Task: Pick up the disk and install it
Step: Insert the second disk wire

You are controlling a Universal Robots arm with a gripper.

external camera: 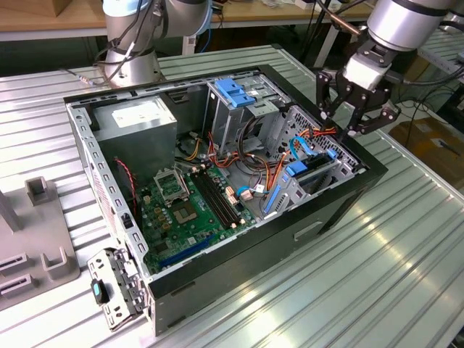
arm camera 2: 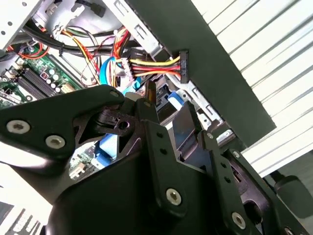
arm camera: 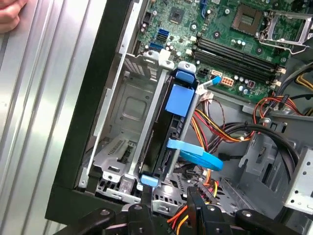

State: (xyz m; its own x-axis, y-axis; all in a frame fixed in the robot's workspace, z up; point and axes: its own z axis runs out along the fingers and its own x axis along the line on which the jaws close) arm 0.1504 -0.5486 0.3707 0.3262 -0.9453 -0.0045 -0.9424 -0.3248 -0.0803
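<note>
My gripper point(external camera: 353, 116) hangs over the case point(external camera: 341, 199), right above the edge on the exterior view's right, jaws spread and gripping nothing. In the first wrist view I look straight down past my fingertips point(arm camera: 195, 198) into the cage point(arm camera: 124, 107) that sits against that edge. The disk point(arm camera: 178, 100) is standing on its side in the slot there, blue carrier uppermost, with an empty bay between it and the case wall. From here it looks seated, though I cannot tell whether the carrier's clips have caught.

Doing this part well, as I judge it, means staying square over the carrier's narrow top. Any press should go straight down the slot, never sideways against the thin cage walls.

The wires are the hazard. A flat blue cable point(arm camera: 200, 155) loops out just beside the disk. The red, yellow and black bundle point(arm camera 2: 156, 66) runs close under my fingers in the second wrist view. A spread finger could easily hook one, so I want vertical moves only. The board point(external camera: 185, 206) lies well clear toward the case's middle.
</note>
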